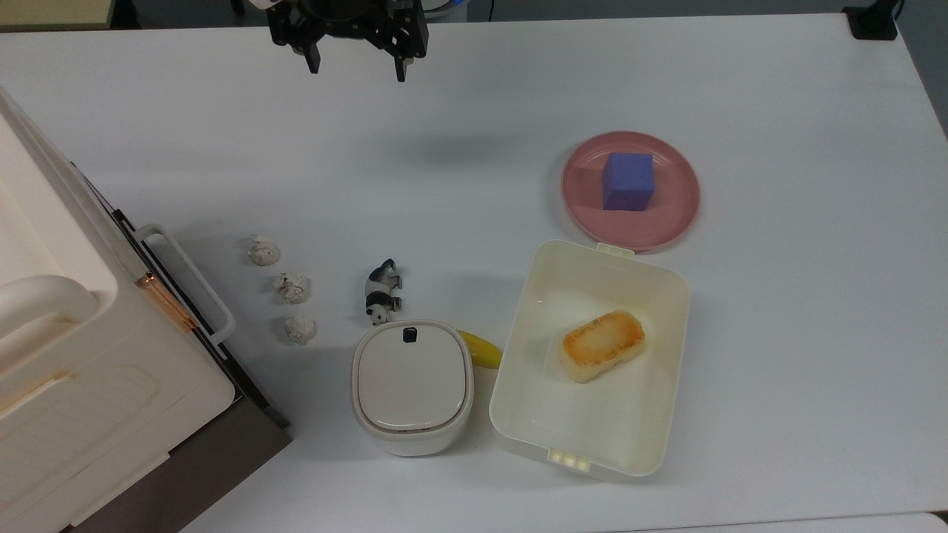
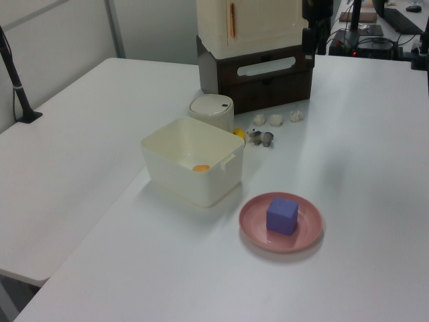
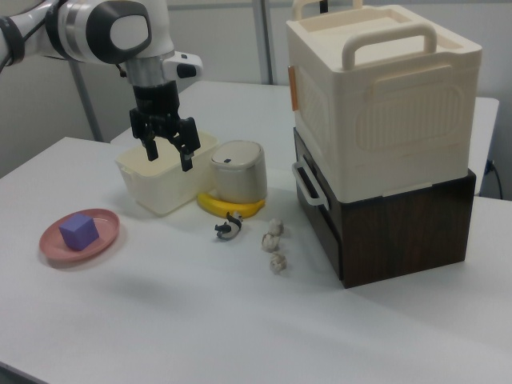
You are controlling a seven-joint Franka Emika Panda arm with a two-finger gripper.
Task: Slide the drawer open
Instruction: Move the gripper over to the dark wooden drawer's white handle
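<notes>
still closed, drawer [image 3: 320, 210] handle faces the crumpled balls [image 3: 272, 238], end effector [image 3: 169, 154] spread wide, empty

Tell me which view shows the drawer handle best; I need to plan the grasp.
The right view: the handle stands clear of the dark drawer front. The top view shows it from above; the left view shows it small, face-on.

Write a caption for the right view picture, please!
Open gripper hangs above the table, far from the closed drawer.
</notes>
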